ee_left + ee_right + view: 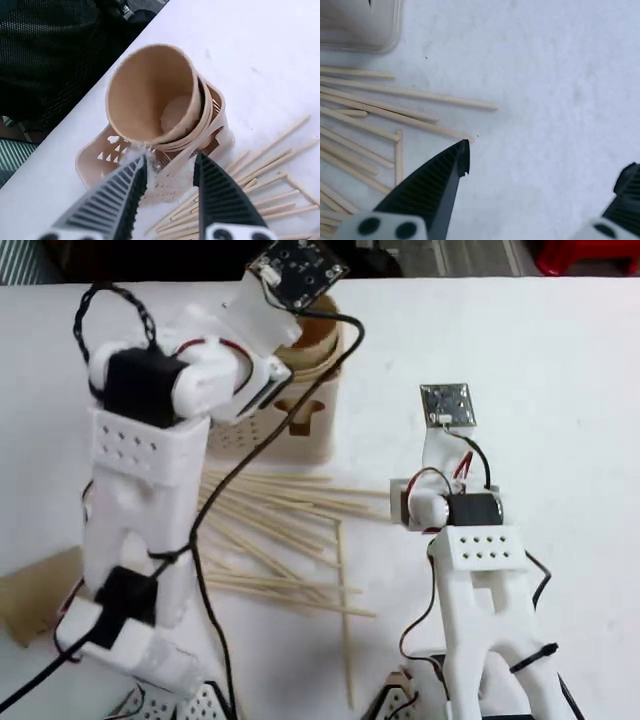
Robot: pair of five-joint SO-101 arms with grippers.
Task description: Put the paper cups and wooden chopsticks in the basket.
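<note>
Stacked tan paper cups (150,95) lean tilted inside the beige perforated basket (97,162). My left gripper (171,160) hovers open just over the basket's rim, holding nothing. The basket (300,430) stands at the table's far middle with the cups (318,335) sticking out of it. Several wooden chopsticks (280,540) lie scattered on the white table in front of the basket. My right gripper (547,160) is wide open over bare table beside the chopsticks' (380,120) ends. Another tan cup-like shape (35,595) lies at the near left edge.
The left arm's white body (140,500) covers part of the chopstick pile, and its black cable (215,570) trails across them. The right arm's base (490,590) stands at the near right. A basket corner (360,30) appears in the right wrist view.
</note>
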